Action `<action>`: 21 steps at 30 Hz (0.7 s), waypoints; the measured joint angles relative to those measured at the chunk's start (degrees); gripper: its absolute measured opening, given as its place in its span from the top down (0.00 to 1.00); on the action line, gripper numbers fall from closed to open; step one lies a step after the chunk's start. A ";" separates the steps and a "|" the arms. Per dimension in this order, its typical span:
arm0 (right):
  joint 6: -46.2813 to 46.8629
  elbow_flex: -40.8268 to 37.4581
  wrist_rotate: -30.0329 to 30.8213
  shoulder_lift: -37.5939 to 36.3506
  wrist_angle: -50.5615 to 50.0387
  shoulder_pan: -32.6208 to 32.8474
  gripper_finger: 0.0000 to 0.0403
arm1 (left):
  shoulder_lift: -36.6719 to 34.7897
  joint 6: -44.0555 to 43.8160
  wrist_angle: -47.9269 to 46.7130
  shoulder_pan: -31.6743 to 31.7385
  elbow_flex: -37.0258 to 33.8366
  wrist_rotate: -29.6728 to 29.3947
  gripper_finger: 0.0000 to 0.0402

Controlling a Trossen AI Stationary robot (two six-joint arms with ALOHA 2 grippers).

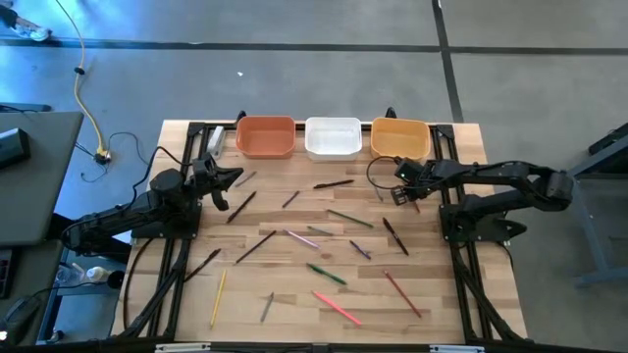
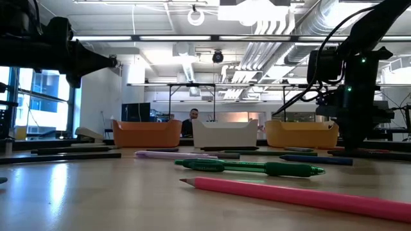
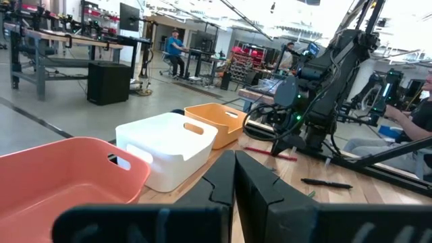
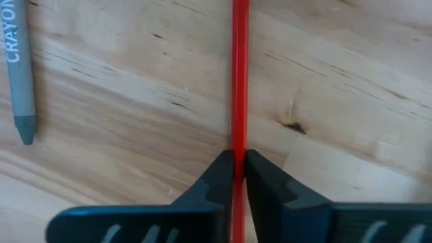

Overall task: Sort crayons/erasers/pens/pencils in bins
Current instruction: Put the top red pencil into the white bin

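Many crayons, pens and pencils lie scattered on the wooden table [image 1: 294, 324], among them a green pen [image 2: 257, 168] and a pink pencil [image 2: 302, 196]. Three bins stand in a row at the far edge: terracotta [image 1: 265, 136], white [image 1: 333, 136], yellow-orange [image 1: 399, 137]. My right gripper [image 4: 238, 169] points down in front of the yellow-orange bin, shut on a thin red pencil [image 4: 238, 81]. My left gripper [image 3: 234, 182] is shut and hovers level at the table's left, near the terracotta bin [image 3: 61, 175]. My right gripper pinches the red pencil's two long sides [image 4: 238, 145] between its two fingers. The fingers come from above, pointing down, one on each side of the pencil. The pencil lies flat on the wood [image 3: 270, 152].
A grey crayon [image 4: 17, 74] lies on the wood close to the red pencil. A black pen [image 1: 394, 235] and further sticks lie toward the near edge. Black frame rails [image 1: 182, 245] run along both table sides. A person sits in the room behind the bins [image 2: 192, 122].
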 joint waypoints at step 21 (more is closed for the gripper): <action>-4.27 16.74 0.65 -0.57 -1.64 13.13 0.97 | -0.01 -0.02 0.00 0.00 0.00 0.00 1.00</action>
